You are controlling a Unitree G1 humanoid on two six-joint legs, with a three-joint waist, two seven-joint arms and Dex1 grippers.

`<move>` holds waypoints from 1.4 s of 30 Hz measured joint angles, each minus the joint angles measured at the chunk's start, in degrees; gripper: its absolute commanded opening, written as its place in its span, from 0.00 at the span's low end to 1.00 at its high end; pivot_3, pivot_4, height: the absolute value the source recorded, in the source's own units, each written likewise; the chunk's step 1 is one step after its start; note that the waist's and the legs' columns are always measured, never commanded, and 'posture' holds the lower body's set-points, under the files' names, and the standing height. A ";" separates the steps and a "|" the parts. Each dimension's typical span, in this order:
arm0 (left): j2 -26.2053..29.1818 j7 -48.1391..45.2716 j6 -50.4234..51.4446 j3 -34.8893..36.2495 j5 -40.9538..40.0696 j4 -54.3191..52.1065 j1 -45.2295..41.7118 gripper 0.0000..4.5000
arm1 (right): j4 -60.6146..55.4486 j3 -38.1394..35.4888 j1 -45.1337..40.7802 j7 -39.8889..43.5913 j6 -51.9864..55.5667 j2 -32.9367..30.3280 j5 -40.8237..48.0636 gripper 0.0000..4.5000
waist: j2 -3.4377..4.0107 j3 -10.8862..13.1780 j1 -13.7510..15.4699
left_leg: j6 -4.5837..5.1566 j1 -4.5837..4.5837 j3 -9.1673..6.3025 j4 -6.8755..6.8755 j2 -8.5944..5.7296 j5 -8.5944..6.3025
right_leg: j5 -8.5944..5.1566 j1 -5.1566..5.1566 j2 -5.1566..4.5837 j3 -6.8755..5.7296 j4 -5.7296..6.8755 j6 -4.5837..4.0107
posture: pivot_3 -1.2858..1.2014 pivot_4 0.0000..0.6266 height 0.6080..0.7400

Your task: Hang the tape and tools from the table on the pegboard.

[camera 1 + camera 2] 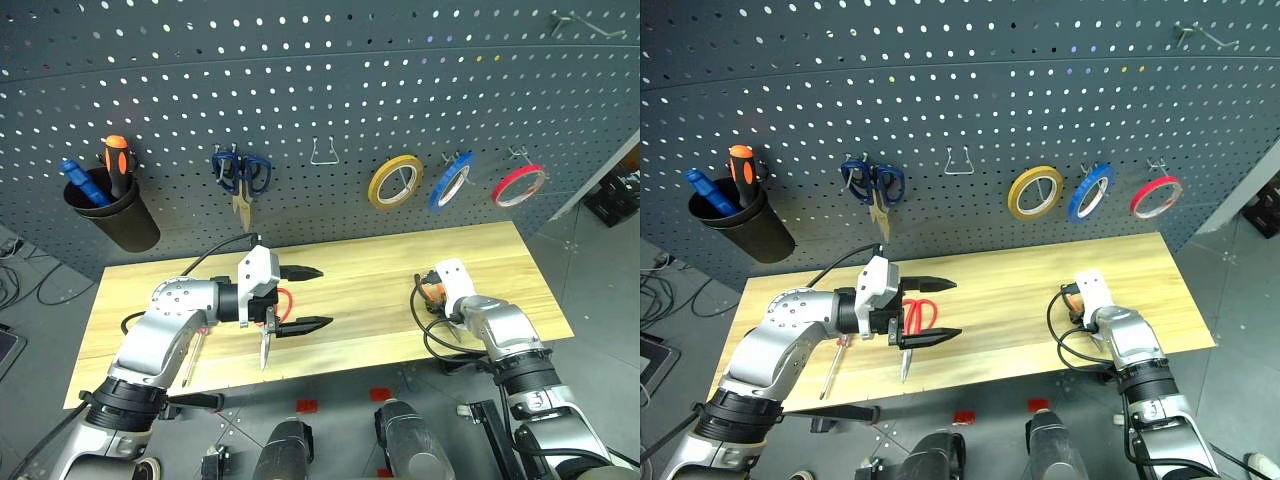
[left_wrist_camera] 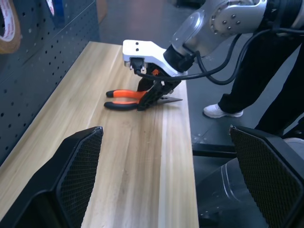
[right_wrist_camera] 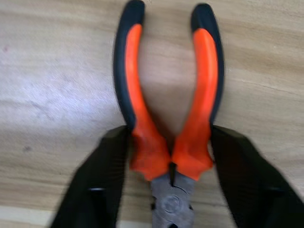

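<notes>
Pliers (image 3: 168,118) lie flat on the table (image 1: 370,270), at about 4 o'clock in the head views, orange-and-black handles spread. Right gripper (image 3: 171,161) straddles them: in the right wrist view one black finger (image 3: 102,180) touches the outside of each handle near the pivot, so the fingers are closed against the pliers. The head views hide this contact behind the white wrist housing. The left wrist view shows it side-on, near the table's front edge.

Left gripper (image 1: 940,310) hovers above the table at about 8 o'clock, fingers wide apart and holding nothing. Red scissors (image 1: 918,318) lie on the table just behind it; the right eye view shows their handles more fully. Red screwdriver (image 1: 835,360) lies under the left forearm.

Pegboard (image 1: 300,100) carries the red tape (image 1: 519,184) on a hook at 2 o'clock, beside blue (image 1: 450,181) and yellow (image 1: 395,182) rolls. Blue scissors (image 1: 240,175) hang at 10 o'clock.
</notes>
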 measured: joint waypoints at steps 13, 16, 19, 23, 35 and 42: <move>1.66 4.89 -12.99 6.61 5.29 4.47 4.95 1.00 | -41.51 3.76 9.90 -3.67 1.65 10.76 0.75 0.47 | 0.03 0.00 0.15 | 0.03 -0.11 -0.18 -0.03 0.06 -0.02 | 0.00 -0.14 -0.06 0.01 0.02 0.00 | 0.48 0.34 1.00; 1.27 7.66 -13.09 10.39 4.24 4.17 6.71 1.00 | -50.81 6.91 10.37 -2.87 -0.12 11.99 2.01 0.47 | 0.03 0.00 0.10 | 0.19 -0.10 -0.20 -0.04 0.07 -0.11 | 0.00 -0.14 -0.05 0.00 0.01 0.00 | 0.47 0.35 1.00; 0.30 10.44 -12.94 14.26 2.47 3.30 10.31 1.00 | -54.50 8.40 8.50 -2.43 -2.79 13.00 3.03 0.47 | 0.03 0.00 0.10 | 0.21 -0.08 -0.22 -0.03 0.06 -0.12 | 0.00 -0.13 -0.06 -0.01 0.01 0.00 | 0.48 0.34 1.00; -1.38 14.32 -8.92 18.02 -2.16 -0.24 12.78 1.00 | -49.65 8.61 -0.97 -2.44 -9.83 15.21 2.88 0.47 | 0.00 -0.02 0.22 | 0.18 -0.04 -0.35 -0.03 0.07 -0.11 | 0.00 -0.11 -0.04 -0.11 0.05 0.00 | 0.49 0.33 1.00; -1.94 19.97 -2.57 19.22 -3.15 -7.20 12.86 1.00 | -12.00 5.06 -29.05 -6.99 -37.04 25.98 1.61 0.47 | -0.02 -0.02 0.38 | -0.07 -0.08 -0.29 -0.12 0.04 0.03 | 0.00 -0.23 -0.06 -0.09 0.04 -0.01 | 0.52 0.33 1.00; -3.33 21.16 -1.74 17.54 -3.16 -7.73 11.00 1.00 | 3.70 4.16 -32.52 -7.61 -51.33 25.11 -1.52 0.47 | -0.01 -0.02 1.44 | -0.09 -0.06 -0.24 -0.11 0.02 0.04 | 0.00 -0.23 -0.04 -0.08 0.07 -0.01 | 0.53 0.35 1.00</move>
